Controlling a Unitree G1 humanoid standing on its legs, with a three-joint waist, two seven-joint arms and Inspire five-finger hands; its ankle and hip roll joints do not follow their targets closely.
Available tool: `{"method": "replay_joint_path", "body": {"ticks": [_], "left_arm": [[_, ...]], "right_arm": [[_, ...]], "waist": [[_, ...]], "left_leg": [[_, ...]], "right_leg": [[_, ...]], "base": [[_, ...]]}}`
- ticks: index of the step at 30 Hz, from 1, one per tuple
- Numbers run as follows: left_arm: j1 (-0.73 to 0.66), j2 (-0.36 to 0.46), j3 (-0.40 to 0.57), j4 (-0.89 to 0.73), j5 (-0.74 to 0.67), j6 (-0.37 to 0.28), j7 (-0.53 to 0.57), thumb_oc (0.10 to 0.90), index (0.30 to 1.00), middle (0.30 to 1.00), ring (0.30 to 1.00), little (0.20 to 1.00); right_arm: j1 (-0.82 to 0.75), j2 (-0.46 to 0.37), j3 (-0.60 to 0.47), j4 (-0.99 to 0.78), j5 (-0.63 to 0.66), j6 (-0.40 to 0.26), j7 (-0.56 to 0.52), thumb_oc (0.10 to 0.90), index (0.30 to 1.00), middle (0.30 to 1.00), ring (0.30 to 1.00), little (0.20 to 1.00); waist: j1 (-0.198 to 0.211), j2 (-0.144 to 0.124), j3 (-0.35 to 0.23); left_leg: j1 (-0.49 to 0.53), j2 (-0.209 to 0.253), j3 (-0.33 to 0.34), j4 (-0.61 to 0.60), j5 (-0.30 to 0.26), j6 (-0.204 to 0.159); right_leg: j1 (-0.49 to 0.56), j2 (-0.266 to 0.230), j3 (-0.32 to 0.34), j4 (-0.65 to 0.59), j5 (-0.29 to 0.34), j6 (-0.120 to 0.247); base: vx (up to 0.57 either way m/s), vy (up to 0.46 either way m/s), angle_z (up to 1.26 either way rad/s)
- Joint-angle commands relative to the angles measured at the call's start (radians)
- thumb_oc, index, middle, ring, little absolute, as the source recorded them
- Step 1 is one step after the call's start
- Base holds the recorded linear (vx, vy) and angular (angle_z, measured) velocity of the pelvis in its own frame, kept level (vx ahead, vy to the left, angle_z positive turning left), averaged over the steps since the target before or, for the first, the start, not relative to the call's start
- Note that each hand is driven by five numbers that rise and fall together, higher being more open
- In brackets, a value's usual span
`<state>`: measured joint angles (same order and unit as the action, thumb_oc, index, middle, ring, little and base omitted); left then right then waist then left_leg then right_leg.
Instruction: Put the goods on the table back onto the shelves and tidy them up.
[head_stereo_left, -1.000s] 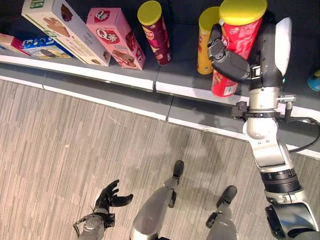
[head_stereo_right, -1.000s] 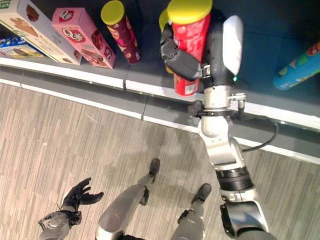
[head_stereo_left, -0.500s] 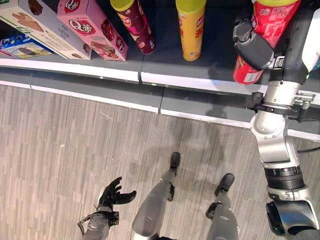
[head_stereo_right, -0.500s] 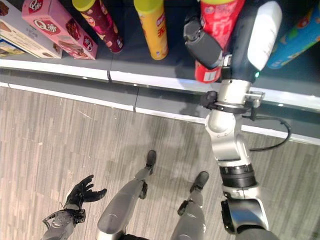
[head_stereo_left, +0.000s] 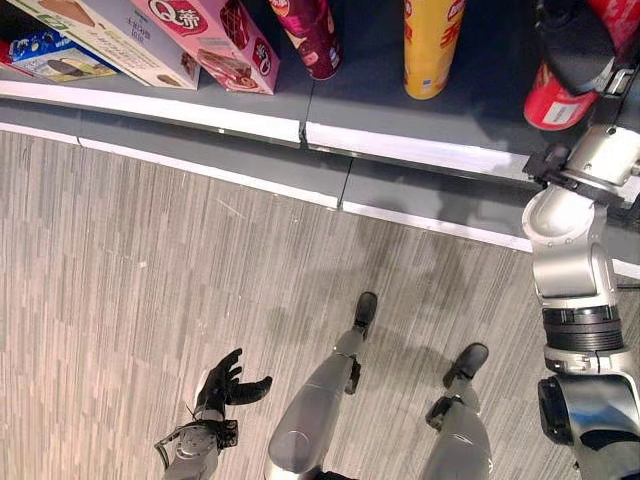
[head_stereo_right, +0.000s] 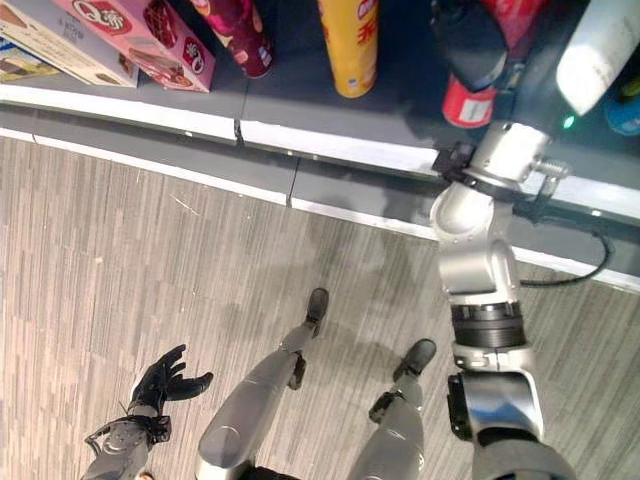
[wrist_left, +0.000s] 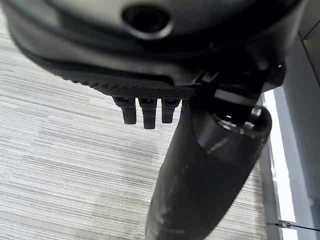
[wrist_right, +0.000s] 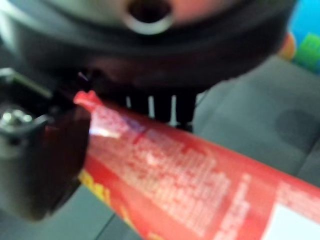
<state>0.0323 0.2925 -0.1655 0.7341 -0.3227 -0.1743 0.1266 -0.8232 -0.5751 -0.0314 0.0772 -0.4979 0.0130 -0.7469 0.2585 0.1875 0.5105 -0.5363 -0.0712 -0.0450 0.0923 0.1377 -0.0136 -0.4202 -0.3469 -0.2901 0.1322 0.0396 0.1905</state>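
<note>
My right hand (head_stereo_left: 583, 52) is shut on a red cylindrical can (head_stereo_left: 553, 102), holding it over the dark shelf (head_stereo_left: 400, 145) to the right of a yellow can (head_stereo_left: 432, 45). I cannot tell whether the red can's base touches the shelf. The right wrist view shows the fingers (wrist_right: 160, 107) and thumb (wrist_right: 40, 160) wrapped round the red can (wrist_right: 190, 185). A maroon can (head_stereo_left: 310, 35), a pink box (head_stereo_left: 215, 40), a white box (head_stereo_left: 110, 35) and a blue packet (head_stereo_left: 50, 55) stand further left on the shelf. My left hand (head_stereo_left: 225, 385) hangs open low over the floor.
The shelf's white front edge (head_stereo_right: 330, 145) runs across the view above a grey base strip (head_stereo_left: 200, 160). A blue can (wrist_right: 310, 35) stands on the shelf to the right of the red one. Grey striped floor (head_stereo_left: 150, 280) spreads below.
The view has shifted. Against the yellow can, my right hand has carried the red can to the right, away from it and further over the shelf. The left hand stays open and low.
</note>
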Motion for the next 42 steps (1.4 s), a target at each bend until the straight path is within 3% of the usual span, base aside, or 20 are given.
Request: {"method": "replay_joint_path", "body": {"ticks": [1,3,9,17,23,40,41,42], "left_arm": [[0.045,0.086,-0.041,-0.017,-0.014,-0.032,0.036,0.8,0.9,0.9,0.9,0.9],[0.043,0.088,-0.043,-0.034,-0.025,-0.039,0.034,0.8,0.9,0.9,0.9,0.9],[0.022,0.077,-0.058,-0.032,-0.038,-0.047,0.037,0.8,0.9,0.9,0.9,0.9],[0.009,0.059,-0.073,-0.032,-0.048,-0.053,0.054,0.8,0.9,0.9,0.9,0.9],[-0.005,0.066,-0.079,-0.019,-0.031,-0.054,0.059,0.8,0.9,0.9,0.9,0.9],[-0.022,0.071,-0.095,0.018,-0.018,-0.051,0.058,0.8,0.9,0.9,0.9,0.9],[-0.022,0.07,-0.095,0.02,-0.02,-0.05,0.059,0.8,0.9,0.9,0.9,0.9],[-0.023,0.07,-0.094,0.021,-0.019,-0.048,0.06,0.8,0.9,0.9,0.9,0.9]], "right_arm": [[-0.103,-0.137,0.001,-0.128,-0.071,-0.047,-0.076,0.4,0.3,0.3,0.3,0.3],[-0.128,-0.163,0.003,-0.122,-0.081,-0.037,-0.093,0.4,0.3,0.3,0.3,0.3],[-0.163,-0.189,0.011,-0.12,-0.093,-0.025,-0.119,0.4,0.3,0.3,0.3,0.3],[-0.142,-0.138,0.027,-0.122,-0.085,-0.019,-0.149,0.4,0.3,0.3,0.3,0.3],[-0.124,-0.118,0.024,-0.092,-0.068,-0.021,-0.165,0.4,0.3,0.3,0.3,0.3],[-0.149,-0.17,0.021,-0.002,-0.03,0.0,-0.204,0.4,0.3,0.3,0.3,0.3],[-0.148,-0.166,0.024,-0.003,-0.029,0.001,-0.205,0.471,0.406,0.406,0.406,0.406],[-0.147,-0.163,0.024,-0.004,-0.028,0.001,-0.203,0.638,0.658,0.658,0.658,0.658]], "waist": [[0.014,0.097,-0.036],[0.015,0.112,-0.037],[0.02,0.137,-0.032],[0.011,0.165,-0.016],[0.013,0.182,-0.02],[0.031,0.191,-0.035],[0.03,0.189,-0.035],[0.029,0.187,-0.034]], "left_leg": [[-0.087,0.044,-0.076,0.031,-0.044,-0.071],[-0.104,0.032,-0.083,0.024,-0.056,-0.079],[-0.167,0.006,-0.082,0.028,-0.047,-0.073],[-0.197,-0.013,-0.083,0.042,-0.047,-0.063],[-0.218,-0.024,-0.092,0.047,-0.039,-0.075],[-0.221,-0.03,-0.115,0.037,-0.032,-0.078],[-0.221,-0.029,-0.114,0.039,-0.034,-0.077],[-0.221,-0.027,-0.114,0.039,-0.035,-0.077]], "right_leg": [[-0.033,-0.07,-0.029,0.153,-0.076,-0.002],[-0.057,-0.079,-0.02,0.171,-0.103,0.008],[-0.134,-0.105,-0.005,0.211,-0.108,0.013],[-0.171,-0.126,0.013,0.234,-0.107,0.011],[-0.163,-0.142,-0.019,0.239,-0.105,0.017],[-0.155,-0.149,-0.045,0.268,-0.132,0.014],[-0.157,-0.147,-0.047,0.27,-0.133,0.014],[-0.158,-0.148,-0.047,0.272,-0.134,0.014]], "base": [[-0.02,0.012,0.14],[0.03,0.005,0.15],[0.0,0.039,0.08],[0.0,0.031,-0.04],[-0.01,-0.022,0.12],[0.03,-0.025,0.08],[0.01,-0.013,0.03],[0.0,0.0,0.0]]}}
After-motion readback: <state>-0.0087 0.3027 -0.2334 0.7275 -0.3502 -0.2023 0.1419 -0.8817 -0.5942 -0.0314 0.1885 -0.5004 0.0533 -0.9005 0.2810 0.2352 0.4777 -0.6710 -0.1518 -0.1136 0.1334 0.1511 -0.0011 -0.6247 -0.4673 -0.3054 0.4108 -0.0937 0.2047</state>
